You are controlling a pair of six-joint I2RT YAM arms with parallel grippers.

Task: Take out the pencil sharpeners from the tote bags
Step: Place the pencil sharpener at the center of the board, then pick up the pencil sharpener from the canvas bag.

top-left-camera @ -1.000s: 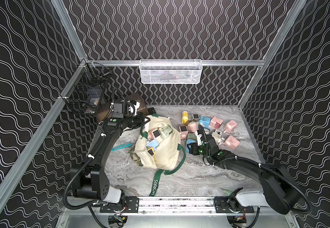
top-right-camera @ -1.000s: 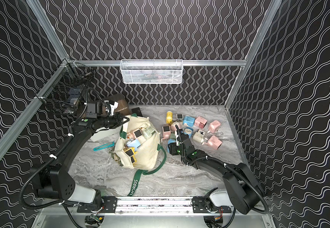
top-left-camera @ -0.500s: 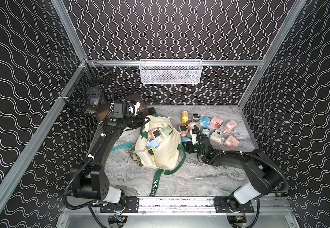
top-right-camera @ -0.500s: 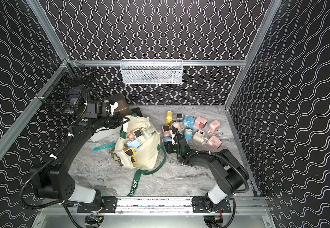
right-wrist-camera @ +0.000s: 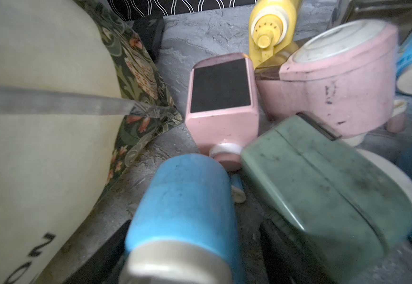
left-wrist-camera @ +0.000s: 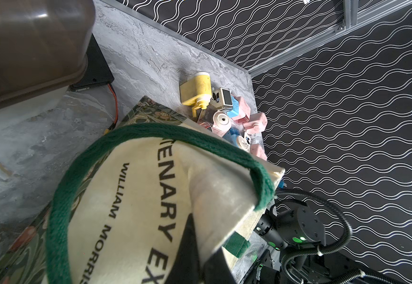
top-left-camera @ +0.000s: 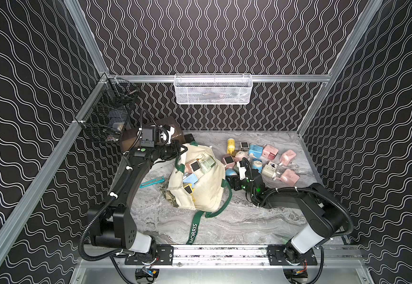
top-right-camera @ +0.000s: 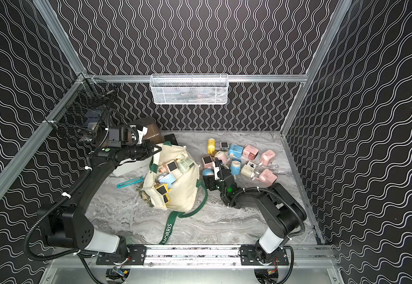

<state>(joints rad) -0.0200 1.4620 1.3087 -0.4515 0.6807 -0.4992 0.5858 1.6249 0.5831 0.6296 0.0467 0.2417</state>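
Note:
The cream tote bag (top-left-camera: 203,194) (top-right-camera: 177,194) lies in the middle of the table with its mouth open. My left gripper (top-left-camera: 183,148) (left-wrist-camera: 201,258) is shut on the bag's far rim and holds it up. Inside the bag show a pink sharpener (top-left-camera: 192,166), a green one (top-left-camera: 207,161), a blue one (top-left-camera: 190,178) and a yellow one (top-left-camera: 188,190). Several more pencil sharpeners (top-left-camera: 270,152) lie in a heap at the right back. My right gripper (top-left-camera: 232,177) (right-wrist-camera: 195,246) stands open beside the bag. A blue sharpener (right-wrist-camera: 182,209) lies on the table between its fingers.
A white box with a brown lid (top-left-camera: 168,126) stands at the back left behind the bag. A teal tool (top-left-camera: 152,182) lies left of the bag. A white mesh basket (top-left-camera: 213,89) and a black wire basket (top-left-camera: 109,118) hang on the walls. The green strap (top-left-camera: 193,230) trails toward the front.
My right gripper has come a little leftward toward the bag and opened wider around the blue sharpener on the table. The left arm has not moved.

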